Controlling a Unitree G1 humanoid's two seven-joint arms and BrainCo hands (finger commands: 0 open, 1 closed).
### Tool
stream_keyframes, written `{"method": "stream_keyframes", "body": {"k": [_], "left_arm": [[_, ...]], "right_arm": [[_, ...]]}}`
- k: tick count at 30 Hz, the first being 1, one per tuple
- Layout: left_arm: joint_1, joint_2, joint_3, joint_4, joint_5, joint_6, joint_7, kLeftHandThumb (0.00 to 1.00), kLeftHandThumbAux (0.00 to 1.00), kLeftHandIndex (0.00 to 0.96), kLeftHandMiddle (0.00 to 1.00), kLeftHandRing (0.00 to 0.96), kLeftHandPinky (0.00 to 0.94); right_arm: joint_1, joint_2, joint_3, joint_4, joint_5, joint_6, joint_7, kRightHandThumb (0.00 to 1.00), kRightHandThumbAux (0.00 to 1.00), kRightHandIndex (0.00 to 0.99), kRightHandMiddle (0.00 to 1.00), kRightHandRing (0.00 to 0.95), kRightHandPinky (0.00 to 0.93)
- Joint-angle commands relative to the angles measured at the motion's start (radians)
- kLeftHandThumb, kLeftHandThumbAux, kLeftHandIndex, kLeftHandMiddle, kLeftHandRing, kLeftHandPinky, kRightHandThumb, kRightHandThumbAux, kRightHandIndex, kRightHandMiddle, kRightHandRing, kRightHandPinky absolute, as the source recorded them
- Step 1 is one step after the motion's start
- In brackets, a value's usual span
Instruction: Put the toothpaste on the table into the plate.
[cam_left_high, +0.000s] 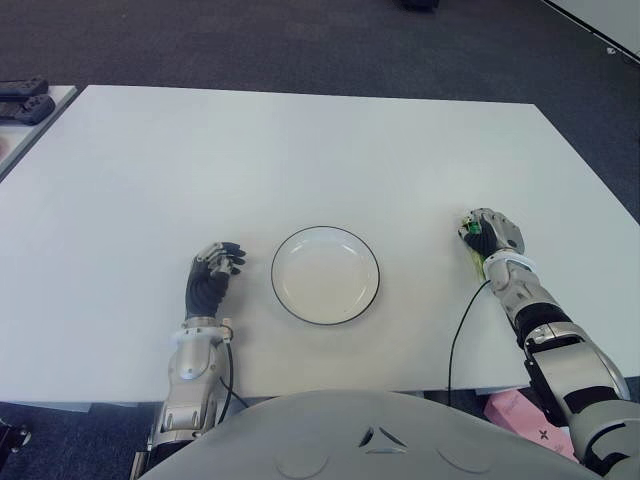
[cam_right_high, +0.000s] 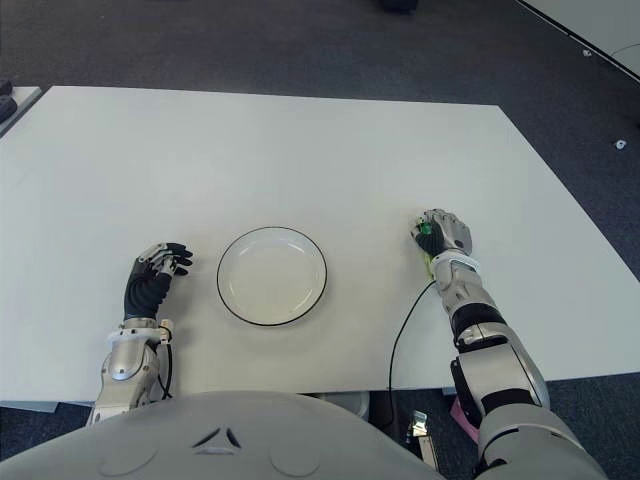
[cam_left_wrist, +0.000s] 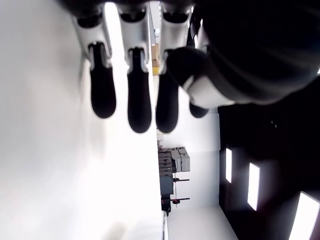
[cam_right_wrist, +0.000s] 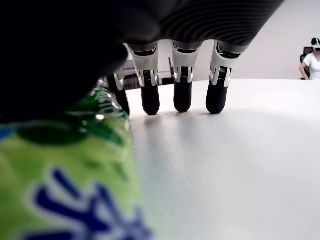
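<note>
Over on the right side of the white table (cam_left_high: 300, 150), the right hand (cam_left_high: 492, 232) sits above the toothpaste (cam_left_high: 470, 248), a green tube with blue lettering that lies on the tabletop well to the right of the plate (cam_left_high: 325, 274). In the right wrist view the tube fills the near part of the picture, right under the palm, and the fingers (cam_right_wrist: 183, 95) hang straight down beyond it with their dark tips touching or nearly touching the table; they stand a little apart from each other and are not wrapped around the tube. Whether the palm itself presses on the tube cannot be told. The plate is round and white with a thin dark rim, it holds nothing, and it stands near the near edge of the table, roughly between the two hands. The left hand (cam_left_high: 212, 277) shows just to the left of the plate, apart from it, with its dark fingers (cam_left_wrist: 138, 100) half curled and slightly spread, holding nothing. At the far left, on a neighbouring table, lie two dark objects (cam_left_high: 25, 100) too small to identify. A person in white (cam_right_wrist: 311, 60) is sitting far off in the background of the right wrist view.
</note>
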Motion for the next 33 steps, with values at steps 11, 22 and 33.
{"method": "stream_keyframes", "body": {"k": [11, 22, 33], "left_arm": [[0.005, -0.006, 0.011, 0.023, -0.005, 0.030, 0.002, 0.836, 0.680, 0.417, 0.466, 0.497, 0.493], [0.001, -0.005, 0.016, 0.023, 0.004, 0.035, 0.005, 0.836, 0.679, 0.419, 0.464, 0.496, 0.494], [-0.009, -0.002, 0.021, 0.021, 0.003, 0.046, -0.004, 0.836, 0.680, 0.416, 0.465, 0.496, 0.493]], "right_arm": [[0.104, 0.057, 0.056, 0.082, 0.027, -0.048, 0.070, 0.846, 0.679, 0.481, 0.416, 0.431, 0.451], [0.095, 0.047, 0.088, 0.064, 0.021, -0.036, 0.074, 0.979, 0.665, 0.467, 0.454, 0.453, 0.428], [0.116, 0.023, 0.093, -0.026, 0.037, -0.054, 0.079, 0.999, 0.664, 0.436, 0.494, 0.485, 0.417]]}}
